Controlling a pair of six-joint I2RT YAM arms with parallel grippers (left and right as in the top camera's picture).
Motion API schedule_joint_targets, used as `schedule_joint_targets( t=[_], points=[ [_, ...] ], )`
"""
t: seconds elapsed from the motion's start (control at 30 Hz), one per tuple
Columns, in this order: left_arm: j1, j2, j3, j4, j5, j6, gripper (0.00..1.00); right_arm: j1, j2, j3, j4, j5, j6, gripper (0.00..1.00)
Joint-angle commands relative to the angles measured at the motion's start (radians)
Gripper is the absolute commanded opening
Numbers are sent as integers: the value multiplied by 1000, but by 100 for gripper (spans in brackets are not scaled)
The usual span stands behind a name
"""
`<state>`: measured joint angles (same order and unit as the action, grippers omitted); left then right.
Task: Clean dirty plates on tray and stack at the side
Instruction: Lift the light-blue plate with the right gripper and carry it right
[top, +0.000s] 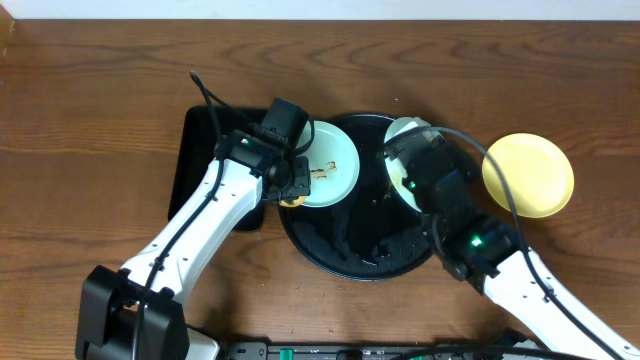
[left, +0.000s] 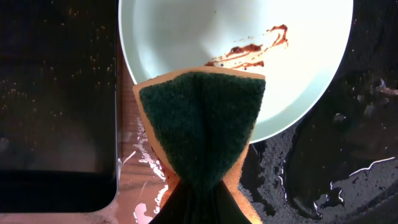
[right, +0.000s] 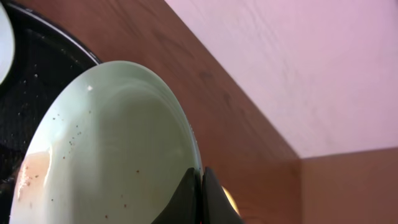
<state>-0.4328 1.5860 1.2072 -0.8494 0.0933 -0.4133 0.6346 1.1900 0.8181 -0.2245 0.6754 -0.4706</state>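
Overhead, the smeared aqua plate (top: 332, 165) sits at the round tray's (top: 350, 255) left rim under the left gripper (top: 291, 188), and the yellow plate (top: 528, 175) lies on the table (top: 100, 60). In the left wrist view, that gripper pinches a sponge (left: 202, 118) over the plate's edge. In the right wrist view, the right gripper (right: 200, 193) is clamped on the rim of a tilted second aqua plate (right: 106, 149).

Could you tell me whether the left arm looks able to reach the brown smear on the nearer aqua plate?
Probably yes: its green scouring sponge overlaps the round pale aqua plate, nothing lying before the brown smear.

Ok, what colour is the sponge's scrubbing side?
Dark green. The sponge has an orange body beneath it. It shows best in the left wrist view.
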Motion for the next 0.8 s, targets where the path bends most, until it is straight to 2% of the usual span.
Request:
schedule_joint_targets(
  t=[0.0,0.6,0.77],
  points=[
    [4,-5,8,-2,-16,17,7,42,-19,18,2,62,-70,1],
    [4,-5,8,-3,-16,16,8,60,-19,18,65,159,-106,1],
    [4,-5,8,-2,-17,16,8,58,-19,18,56,159,3,1]
  ],
)
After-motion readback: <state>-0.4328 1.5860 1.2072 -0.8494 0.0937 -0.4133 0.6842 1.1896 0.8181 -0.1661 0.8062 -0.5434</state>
